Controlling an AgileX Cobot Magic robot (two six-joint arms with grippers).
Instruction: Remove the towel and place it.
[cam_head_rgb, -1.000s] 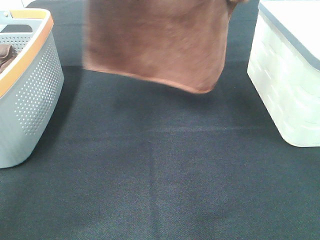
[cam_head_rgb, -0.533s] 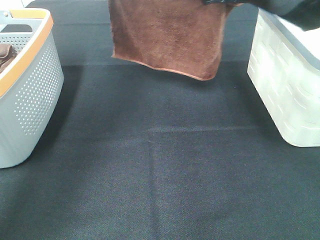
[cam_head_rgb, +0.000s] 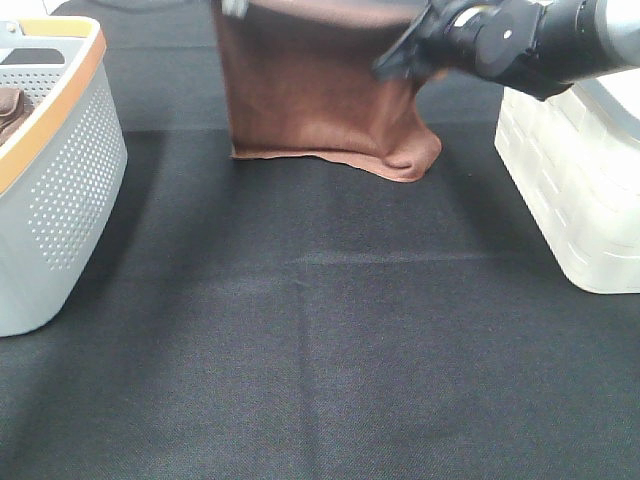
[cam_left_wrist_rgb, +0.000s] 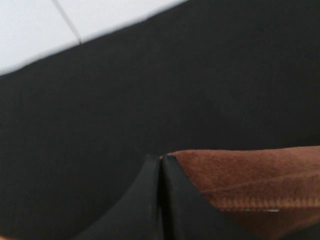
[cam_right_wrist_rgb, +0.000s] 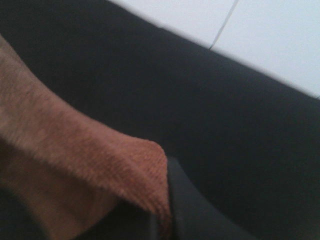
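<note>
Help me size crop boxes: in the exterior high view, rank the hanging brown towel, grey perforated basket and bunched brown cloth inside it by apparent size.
1. Hanging brown microfibre towel and grey perforated plastic basket: alike, both cropped, so unranked.
2. Bunched brown cloth: clearly smallest.

Glossy black right arm (cam_head_rgb: 520, 45), pale grey segment, matte black tapered right end effector (cam_left_wrist_rgb: 160, 161)

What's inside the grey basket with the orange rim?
A bunched brown cloth shows just over the rim of the grey basket. The basket's wall and the picture's edge hide everything deeper, so I cannot tell what else is inside.
</note>
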